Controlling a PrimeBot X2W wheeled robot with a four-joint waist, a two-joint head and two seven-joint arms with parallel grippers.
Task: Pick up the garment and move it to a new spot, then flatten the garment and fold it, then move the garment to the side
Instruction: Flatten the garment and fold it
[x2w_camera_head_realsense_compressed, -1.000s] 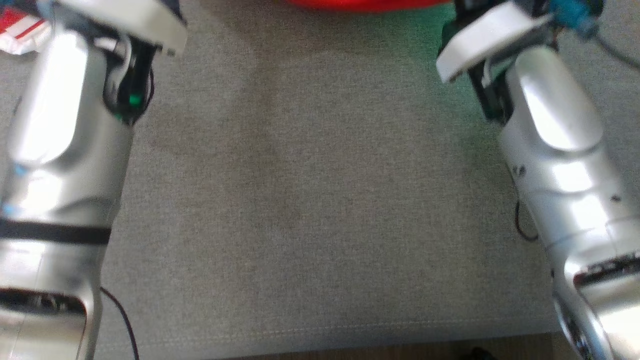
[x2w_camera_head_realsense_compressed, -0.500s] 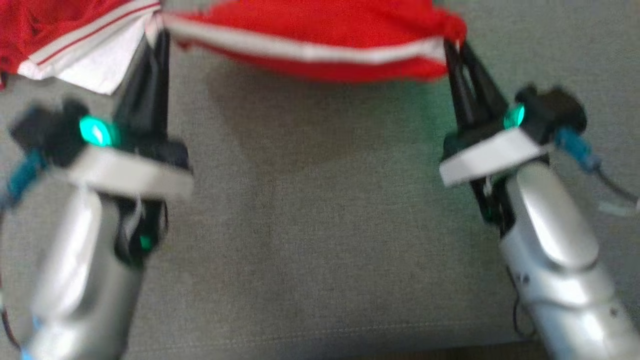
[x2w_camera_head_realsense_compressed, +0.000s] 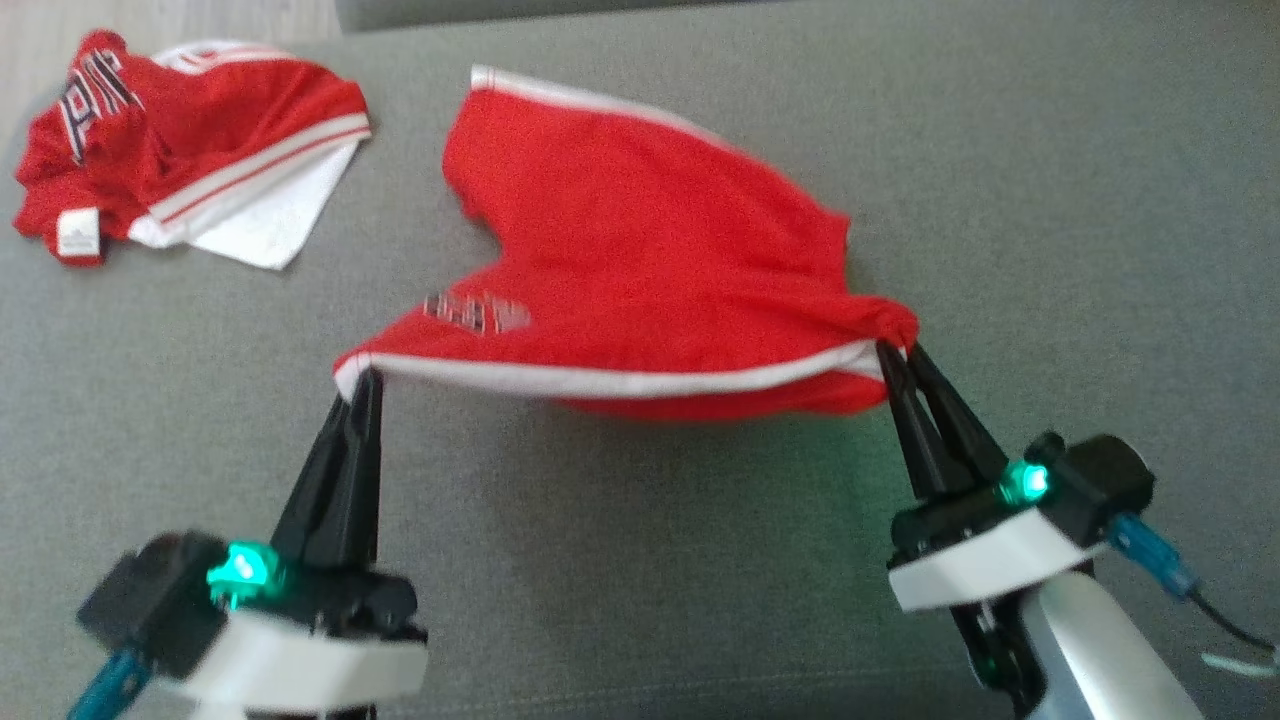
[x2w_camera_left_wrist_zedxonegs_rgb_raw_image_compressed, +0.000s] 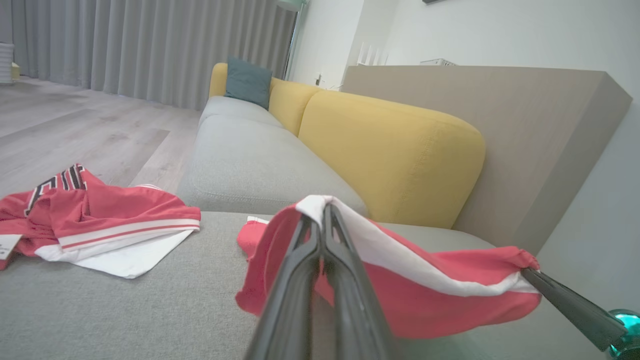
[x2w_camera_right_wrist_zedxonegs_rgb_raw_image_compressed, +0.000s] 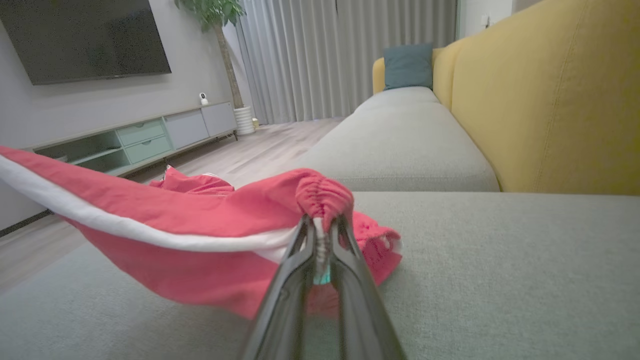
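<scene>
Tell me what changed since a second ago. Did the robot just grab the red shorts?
Mostly both grippers drew the shorts back toward the robot while the head view shifted, bringing more of the shorts and the jersey into sight. No new grab: half a second ago the left gripper and right gripper already pinched both ends of the white side stripe, and still do. The jersey lies apart on the cushion.

Bare cushion (x2w_camera_head_realsense_compressed: 1050, 170) right of jersey (x2w_camera_head_realsense_compressed: 190, 150), shorts (x2w_camera_head_realsense_compressed: 640, 250)

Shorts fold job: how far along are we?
Done: the shorts are picked up and being moved. The red basketball jersey with white sleeves lies crumpled on the grey fabric couch seat, untouched. In hand: left gripper and right gripper are shut on the red mesh shorts with a white side stripe, stretched between them. Left: lay down, flatten, fold and set aside the shorts.
</scene>
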